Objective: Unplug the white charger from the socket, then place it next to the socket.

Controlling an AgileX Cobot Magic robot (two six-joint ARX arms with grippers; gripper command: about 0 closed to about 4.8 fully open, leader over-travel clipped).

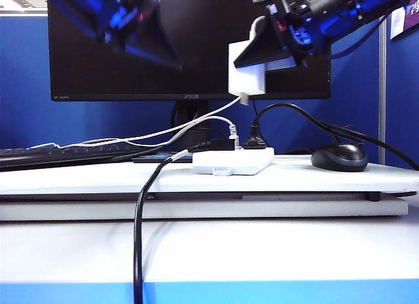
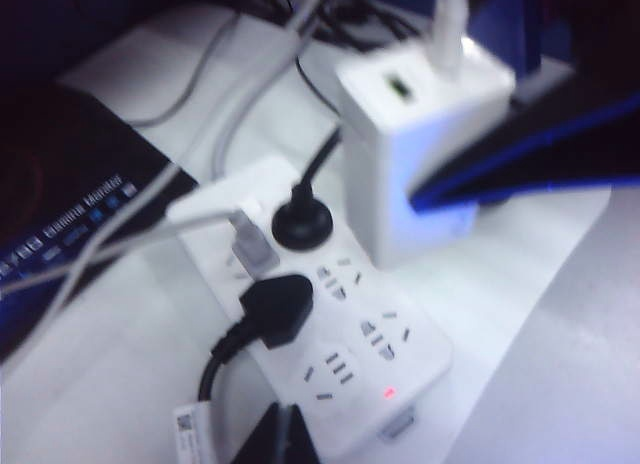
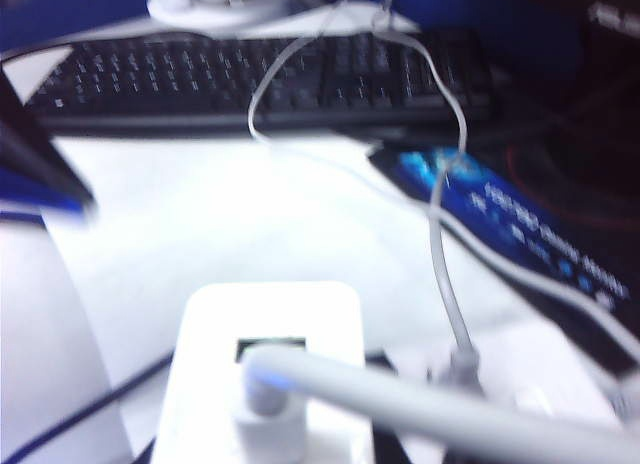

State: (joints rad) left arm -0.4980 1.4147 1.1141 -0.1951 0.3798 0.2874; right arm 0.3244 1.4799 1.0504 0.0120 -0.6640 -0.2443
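- White charger [image 1: 246, 71] is off the socket [image 1: 233, 161], in the air at upper centre of ext. view, clamped in the right gripper [image 1: 275, 52].
- Left gripper [image 1: 141, 38], upper left — fingers together.
- Charger looks light, stiff, smooth — prob. slippery; hold the flat sides, mind the thin cable [image 1: 190, 126] pulling.

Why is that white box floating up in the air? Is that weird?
Yes: the white charger is off the socket, hanging above it, pinched by the right gripper, cable dangling. The left gripper hovers nearby, holding nothing.
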